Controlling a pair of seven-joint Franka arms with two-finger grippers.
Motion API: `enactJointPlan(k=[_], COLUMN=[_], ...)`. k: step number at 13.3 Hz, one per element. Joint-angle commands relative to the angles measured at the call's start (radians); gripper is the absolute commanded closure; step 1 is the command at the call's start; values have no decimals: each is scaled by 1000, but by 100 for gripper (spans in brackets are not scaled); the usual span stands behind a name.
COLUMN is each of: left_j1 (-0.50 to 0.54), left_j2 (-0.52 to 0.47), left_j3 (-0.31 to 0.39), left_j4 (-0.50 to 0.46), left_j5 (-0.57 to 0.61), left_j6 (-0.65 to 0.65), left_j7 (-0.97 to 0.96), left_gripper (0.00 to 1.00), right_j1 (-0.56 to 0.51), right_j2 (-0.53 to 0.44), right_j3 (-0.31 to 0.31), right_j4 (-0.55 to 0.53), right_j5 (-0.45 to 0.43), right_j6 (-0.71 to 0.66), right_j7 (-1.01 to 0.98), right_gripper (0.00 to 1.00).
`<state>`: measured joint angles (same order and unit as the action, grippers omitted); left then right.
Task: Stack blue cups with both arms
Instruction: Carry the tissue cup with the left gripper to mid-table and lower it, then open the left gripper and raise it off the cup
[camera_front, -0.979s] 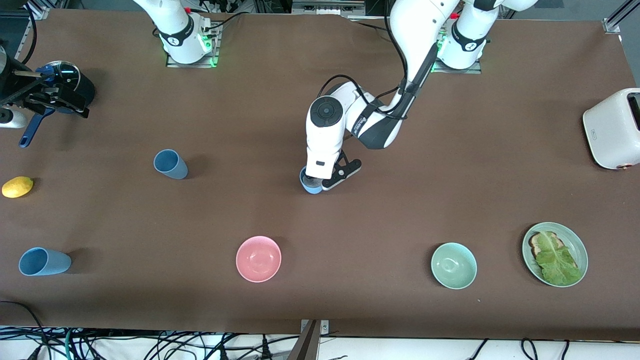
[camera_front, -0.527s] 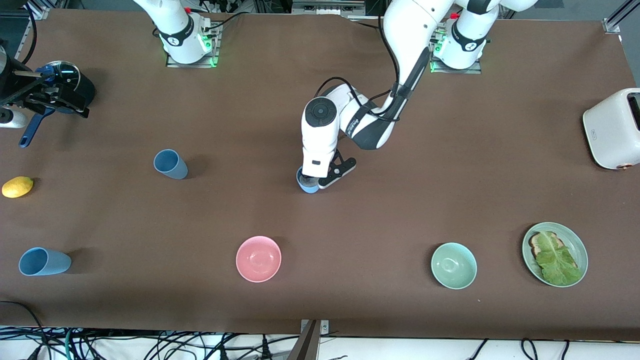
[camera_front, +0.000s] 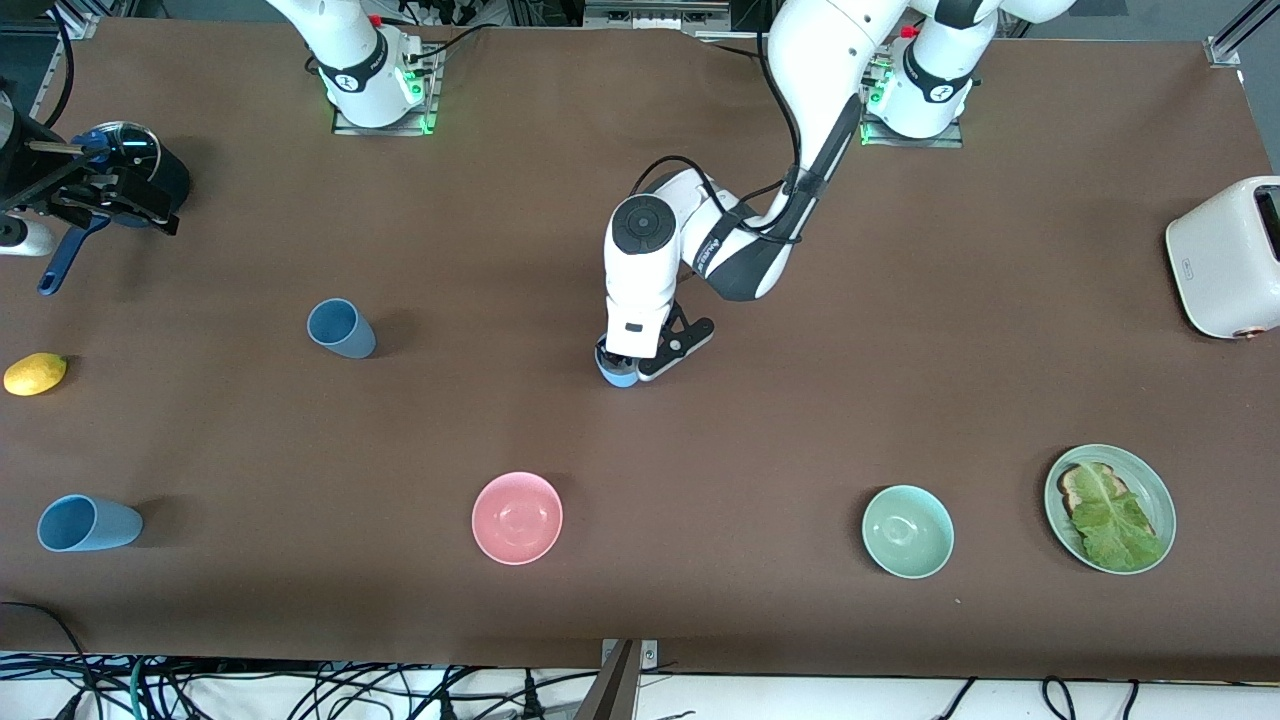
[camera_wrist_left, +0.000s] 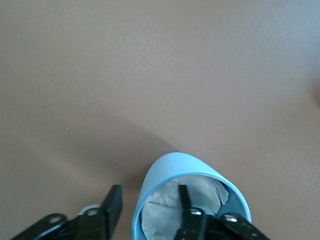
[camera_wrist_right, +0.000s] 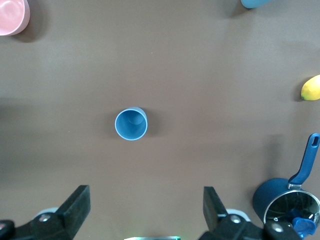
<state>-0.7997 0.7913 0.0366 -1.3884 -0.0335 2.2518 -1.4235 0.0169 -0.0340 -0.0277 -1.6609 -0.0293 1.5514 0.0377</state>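
Three blue cups show on the brown tabletop (camera_front: 900, 330). Nearest the front camera, at the right arm's end, a sky-blue cup (camera_front: 88, 523) stands upright, matte and tapering toward its base, its open mouth turned up. In the same near row stand a pink bowl (camera_front: 517, 517), a mint-green bowl (camera_front: 907, 531) and a green plate (camera_front: 1160, 500) carrying toast and a lettuce leaf. Farther from the camera, a lemon (camera_front: 35, 373) rests at the right arm's end. Near the middle stands a bright sky-blue cup (camera_front: 619, 374), upright, with the left end effector (camera_front: 633, 362) down on it. In the left wrist view one finger (camera_wrist_left: 187, 210) sits inside the cup against its wall and the other (camera_wrist_left: 111, 207) outside, so the end effector straddles the rim, releasing the cup wall; something pale and crumpled lies inside this cup. Toward the right arm's end from it, a duller slate-blue cup (camera_front: 340, 328) stands upright, well apart. Farther still, a dark blue saucepan (camera_front: 130, 170) sits at the right arm's end and a white toaster (camera_front: 1225, 255) at the left arm's end. High over the slate-blue cup waits the right end effector (camera_wrist_right: 145, 207), its fingers spread wide and released.
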Motion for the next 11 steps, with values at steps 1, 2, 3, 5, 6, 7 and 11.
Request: enactJointPlan(k=[1,2,3,5,6,7,11], left_j1=[-13,-12,-12,-13,-12,-12,-1], left_j2=[2,-9,-14,-46,-76,-104,-188], left_j3=[12,12,12,9,9,8,6], left_j4=[26,26,23,3,-18,-27,-24], left_j5=[69,90,101,104,103,103,90], left_j6=[-5,-5,-11,-17,-34,-60,-219], left_j7=[-17,-15,-14,38,67,84,165], left_gripper=[0,0,0,0,0,0,0], right_j1=[-8,-8,-6,-6,-5,-3,12], right_j2=[5,6,6,8,8,9,40], right_j3=[5,6,9,9,11,12,17], right_j4=[9,9,7,3,-2,-10,-17], right_j5=[11,9,9,9,9,9,8], right_j6=[-16,-14,-16,-14,-14,-17,-48], right_j7=[-7,-7,-7,-7,-7,-7,-2], right_gripper=[0,0,0,0,0,0,0])
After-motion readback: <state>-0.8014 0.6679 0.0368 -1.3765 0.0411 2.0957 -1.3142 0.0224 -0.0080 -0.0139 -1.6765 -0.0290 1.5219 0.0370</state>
